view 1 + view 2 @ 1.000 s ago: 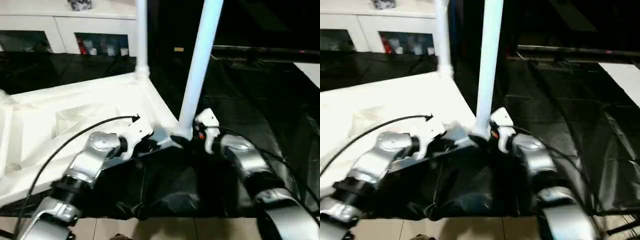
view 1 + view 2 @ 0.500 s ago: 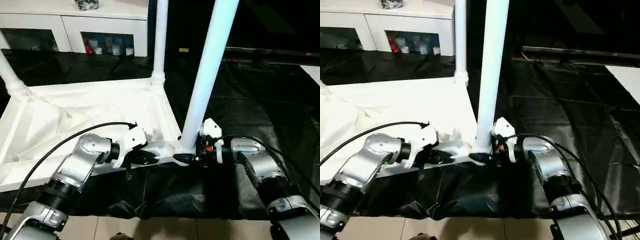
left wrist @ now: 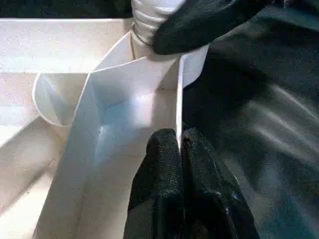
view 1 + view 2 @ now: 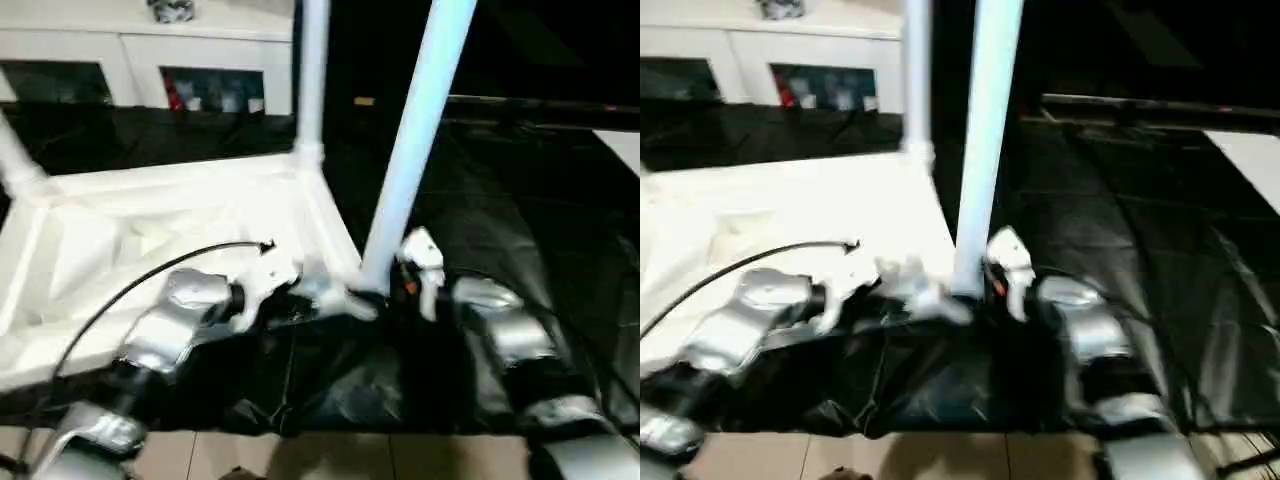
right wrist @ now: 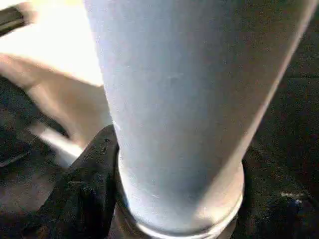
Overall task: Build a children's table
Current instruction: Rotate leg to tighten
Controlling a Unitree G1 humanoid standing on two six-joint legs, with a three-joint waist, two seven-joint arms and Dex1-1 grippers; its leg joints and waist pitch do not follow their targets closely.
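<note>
A black sheet (image 4: 480, 200) covers my bench. Behind it stands a white cabinet (image 4: 140, 50) with glass doors. Pale floor tiles (image 4: 330, 458) lie below.

The leg (image 4: 412, 150) just above the right gripper (image 4: 385, 297) runs out past the upper edge of the head views, so its far end cannot be seen. The same goes for the second leg (image 4: 311, 75) beyond the left gripper (image 3: 179, 149). A third leg (image 4: 17, 160), far off to the left gripper's outer side, is cut by the edge. In the right wrist view the leg blocks nearly everything behind it, and a black finger (image 5: 82, 194) shows on each side of its base. The objects behind the cabinet's (image 4: 140, 50) glass doors, well beyond both grippers, are too blurred to name.
</note>
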